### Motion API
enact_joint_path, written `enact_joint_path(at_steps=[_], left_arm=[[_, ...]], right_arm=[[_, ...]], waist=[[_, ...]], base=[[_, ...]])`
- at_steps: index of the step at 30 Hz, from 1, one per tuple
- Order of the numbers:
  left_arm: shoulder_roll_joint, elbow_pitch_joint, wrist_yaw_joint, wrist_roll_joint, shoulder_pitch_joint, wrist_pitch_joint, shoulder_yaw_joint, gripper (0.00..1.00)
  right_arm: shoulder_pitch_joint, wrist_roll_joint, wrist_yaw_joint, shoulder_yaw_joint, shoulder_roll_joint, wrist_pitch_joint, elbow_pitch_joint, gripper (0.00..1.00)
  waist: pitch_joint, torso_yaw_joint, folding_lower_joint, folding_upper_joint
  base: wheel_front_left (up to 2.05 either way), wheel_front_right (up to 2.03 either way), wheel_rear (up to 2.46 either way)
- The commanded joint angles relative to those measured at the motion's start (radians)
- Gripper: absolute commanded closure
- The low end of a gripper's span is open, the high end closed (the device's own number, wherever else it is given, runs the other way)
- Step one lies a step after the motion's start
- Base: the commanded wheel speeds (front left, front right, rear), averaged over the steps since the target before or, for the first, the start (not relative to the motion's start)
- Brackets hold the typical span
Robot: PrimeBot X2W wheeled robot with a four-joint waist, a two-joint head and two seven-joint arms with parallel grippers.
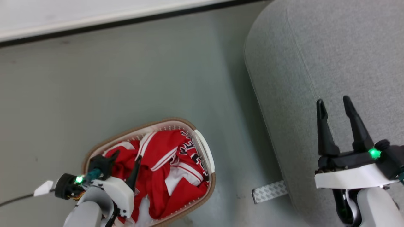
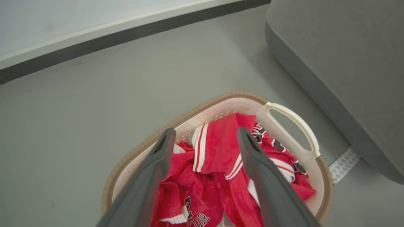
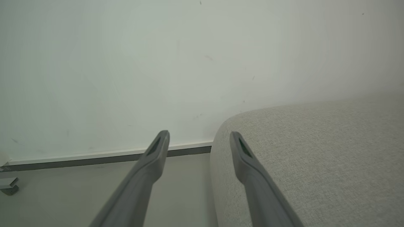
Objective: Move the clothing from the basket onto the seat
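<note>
**Over the basket, left fingers spread above the red jerseys**

On the grey-green floor [image 1: 142,69] the oval white laundry basket [image 1: 170,120] stood near the rounded corner of the light grey sofa [image 1: 315,47], with a strip of bare floor between them. Its brown rim ran round perforated white walls, and a white handle [image 2: 293,123] curved along the side facing the sofa. All the clothing [image 1: 164,164] lay heaped inside the basket: crumpled red jerseys with white stripe trim, white panels and black-and-white lettering. None of it lay on the seat cushion.

The left gripper [image 1: 127,156] hung over the near part of the basket, its two dark fingers set wide apart and holding nothing. In the left wrist view a striped fold of red fabric showed in the gap between them. Whether the tips touched the cloth could not be told.

The right gripper [image 1: 333,100] was over the sofa's edge, well away from the basket, fingers likewise spread and empty. In the right wrist view they pointed towards the pale wall [image 3: 126,63] and its dark skirting, past the sofa's corner.

A small patterned white strip [image 1: 270,191] lay flat on the floor at the foot of the sofa, beside the basket.
</note>
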Motion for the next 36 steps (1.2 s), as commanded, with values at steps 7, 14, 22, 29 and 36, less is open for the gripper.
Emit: enact_joint_path(at_steps=[7,14,22,29,36], left_arm=[[0.049,0.184,0.001,-0.039,-0.113,0.106,-0.126,0.00],[0.113,0.317,0.001,-0.051,-0.213,0.160,-0.231,0.00],[0.166,0.411,0.001,-0.047,-0.329,0.184,-0.325,0.00],[0.166,0.478,0.001,-0.055,-0.391,0.193,-0.369,0.17],[0.137,0.525,0.001,-0.074,-0.411,0.150,-0.394,1.00]], right_arm=[[-0.064,0.027,-0.002,-0.033,-0.003,0.000,-0.034,0.00],[-0.109,0.071,-0.002,-0.031,-0.002,0.000,-0.081,0.00],[-0.130,0.122,-0.002,0.003,-0.002,0.000,-0.110,0.00],[-0.132,0.146,-0.002,0.040,-0.002,0.000,-0.116,0.00],[-0.144,0.135,-0.002,0.039,-0.002,0.000,-0.101,0.00]], waist=[[0.134,-0.051,-0.0002,0.0000],[0.236,-0.094,-0.0002,0.0000],[0.329,-0.133,-0.0002,0.0000],[0.371,-0.153,-0.0002,0.0000],[0.359,-0.130,-0.0002,0.0000]], base=[[0.00,0.00,0.00],[0.00,0.00,0.00],[0.00,0.00,0.00],[0.00,0.00,0.00],[0.00,0.00,0.00]])
